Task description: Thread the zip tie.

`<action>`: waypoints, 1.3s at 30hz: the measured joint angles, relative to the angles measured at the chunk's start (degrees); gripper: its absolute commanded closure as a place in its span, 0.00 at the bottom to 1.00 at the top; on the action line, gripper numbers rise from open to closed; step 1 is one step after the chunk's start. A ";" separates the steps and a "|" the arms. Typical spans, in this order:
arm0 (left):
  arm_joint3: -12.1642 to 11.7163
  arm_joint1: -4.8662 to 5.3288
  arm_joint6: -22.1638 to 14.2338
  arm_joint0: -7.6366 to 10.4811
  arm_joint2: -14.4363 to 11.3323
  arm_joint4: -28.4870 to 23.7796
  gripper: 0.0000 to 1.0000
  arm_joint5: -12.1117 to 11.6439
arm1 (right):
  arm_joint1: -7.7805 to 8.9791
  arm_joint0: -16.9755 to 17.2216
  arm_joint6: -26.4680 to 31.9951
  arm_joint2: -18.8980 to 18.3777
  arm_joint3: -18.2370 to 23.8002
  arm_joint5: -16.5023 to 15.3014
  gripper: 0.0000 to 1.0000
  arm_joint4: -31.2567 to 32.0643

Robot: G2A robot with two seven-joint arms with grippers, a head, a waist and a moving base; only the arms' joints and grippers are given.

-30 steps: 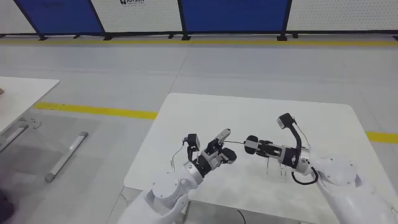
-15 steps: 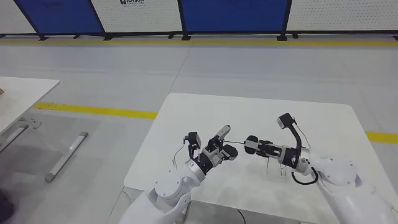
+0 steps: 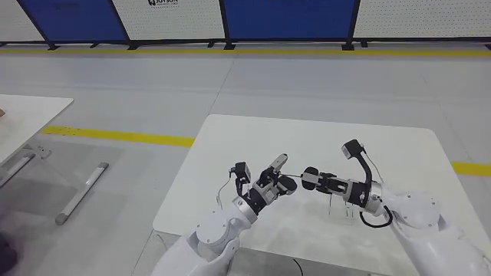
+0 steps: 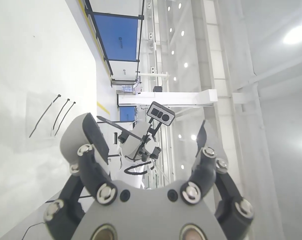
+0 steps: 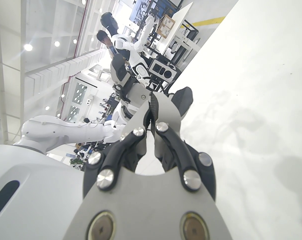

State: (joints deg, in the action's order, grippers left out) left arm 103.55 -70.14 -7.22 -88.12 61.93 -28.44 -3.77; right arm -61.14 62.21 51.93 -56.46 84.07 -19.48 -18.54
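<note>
A thin black zip tie (image 3: 294, 175) is pinched in my right gripper (image 3: 309, 177), which hangs well above the middle of the white table (image 3: 253, 134). Its strap (image 4: 113, 124) points at my left gripper (image 3: 278, 170). The left gripper (image 4: 144, 126) is open, one finger on each side of the strap's free end, which lies close to one pad (image 4: 95, 136). In the right wrist view my right gripper (image 5: 151, 101) is shut, and beyond it the left arm's spread fingers (image 5: 118, 69) face it.
Three spare zip ties (image 4: 58, 116) lie side by side on the table under the right arm, also seen as faint lines (image 3: 339, 204). The table's near edge (image 3: 165, 226) is close to the left arm. Another white table (image 3: 31, 115) stands far left.
My left gripper has edged a little to the right, closer to the strap's free end. The right gripper and its zip tie have stayed put.
</note>
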 measured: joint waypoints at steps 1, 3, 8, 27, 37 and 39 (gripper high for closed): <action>-0.21 0.01 -0.02 0.00 0.01 0.33 1.00 -0.05 | 0.00 0.00 0.00 0.00 0.00 0.00 1.00 0.00; -0.66 0.10 -0.29 -0.20 0.21 1.61 1.00 -0.58 | 0.00 0.00 0.00 0.00 0.00 0.00 1.00 0.00; -1.00 0.40 -1.26 -1.43 0.69 4.63 1.00 -2.29 | 0.00 0.00 0.00 0.00 0.00 0.00 1.00 0.00; -0.74 0.69 -2.52 -2.53 1.19 7.99 1.00 -4.52 | 0.00 0.00 0.00 0.00 0.00 0.00 0.97 0.00; -0.23 0.83 -3.03 -3.24 1.69 8.67 1.00 -5.58 | 0.00 0.00 0.00 0.00 0.00 0.00 0.00 0.00; -0.08 0.87 -3.14 -3.36 1.72 8.89 1.00 -5.48 | 0.00 0.00 0.00 0.00 0.00 0.00 0.00 0.00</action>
State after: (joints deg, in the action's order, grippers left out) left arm 103.47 -69.27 -10.36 -91.49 63.66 -19.55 -9.25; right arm -61.14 62.21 51.93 -56.46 84.07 -19.48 -18.54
